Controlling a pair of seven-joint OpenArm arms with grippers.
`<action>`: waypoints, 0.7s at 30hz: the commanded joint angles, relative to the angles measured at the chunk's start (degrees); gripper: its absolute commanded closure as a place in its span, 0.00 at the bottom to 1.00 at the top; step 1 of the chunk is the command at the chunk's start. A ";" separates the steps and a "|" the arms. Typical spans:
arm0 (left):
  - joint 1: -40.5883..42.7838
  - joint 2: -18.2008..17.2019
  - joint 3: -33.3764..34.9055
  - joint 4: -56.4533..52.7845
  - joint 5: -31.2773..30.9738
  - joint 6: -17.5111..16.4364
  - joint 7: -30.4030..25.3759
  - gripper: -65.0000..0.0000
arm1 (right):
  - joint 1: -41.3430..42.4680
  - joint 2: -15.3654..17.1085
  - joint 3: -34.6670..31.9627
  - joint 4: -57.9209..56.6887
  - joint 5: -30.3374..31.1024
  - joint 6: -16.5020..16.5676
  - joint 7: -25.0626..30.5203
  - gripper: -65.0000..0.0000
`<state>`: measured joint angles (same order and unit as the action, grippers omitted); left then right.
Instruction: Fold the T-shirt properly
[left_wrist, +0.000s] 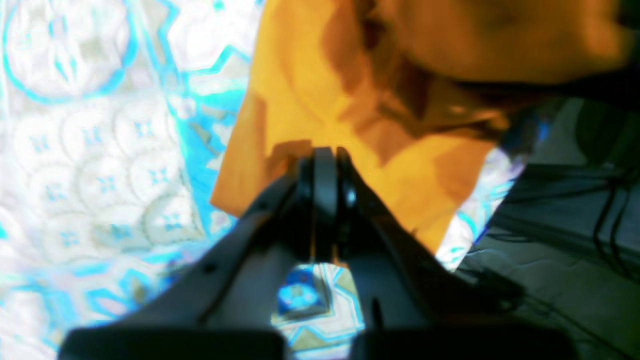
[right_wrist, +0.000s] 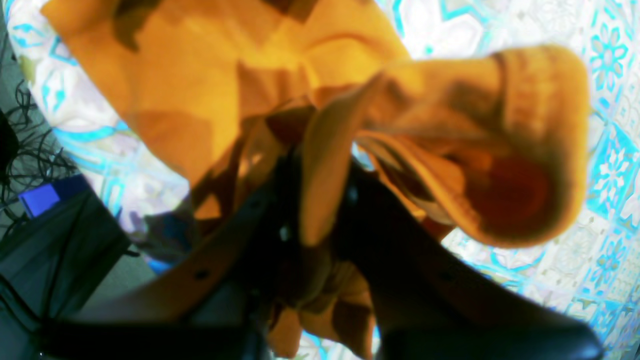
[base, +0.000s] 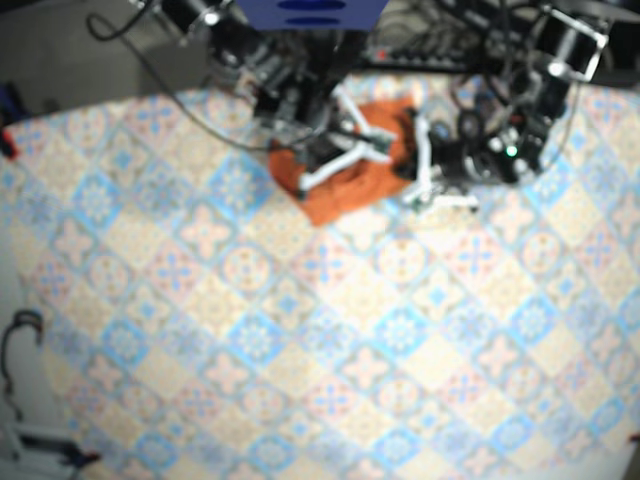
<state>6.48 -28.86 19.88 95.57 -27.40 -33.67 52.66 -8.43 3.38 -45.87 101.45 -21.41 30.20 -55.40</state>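
Crumpled orange fabric T-shirt (base: 345, 195), lying bunched in a small heap at the upper centre of the base view, folding over itself in shadowed creases, one ribbed edge curling into an open loop at the right of the right wrist view

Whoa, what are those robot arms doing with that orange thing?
Both arms are working on an orange T-shirt, trying to fold it. The left claw is shut but empty above the cloth, and the right claw is shut on a bunched-up part. The T-shirt sits crumpled near the far edge of the patterned tablecloth, not neatly folded yet.
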 joint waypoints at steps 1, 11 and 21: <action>-0.55 0.60 -0.58 -1.46 -0.34 -0.04 -0.31 1.00 | 1.09 -0.52 -0.07 0.92 0.00 -0.09 0.58 1.00; -1.51 3.68 -0.23 -12.80 -0.07 -0.04 -5.24 1.00 | 1.26 -1.49 -2.44 0.92 0.00 -0.09 0.67 1.00; -1.51 6.14 -0.32 -12.80 5.02 -0.22 -5.24 1.00 | 3.81 -1.66 -5.43 0.92 0.71 0.00 0.76 1.00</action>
<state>5.10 -22.87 19.31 82.50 -23.22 -34.30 47.09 -5.04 2.26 -51.03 101.34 -20.99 30.17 -55.77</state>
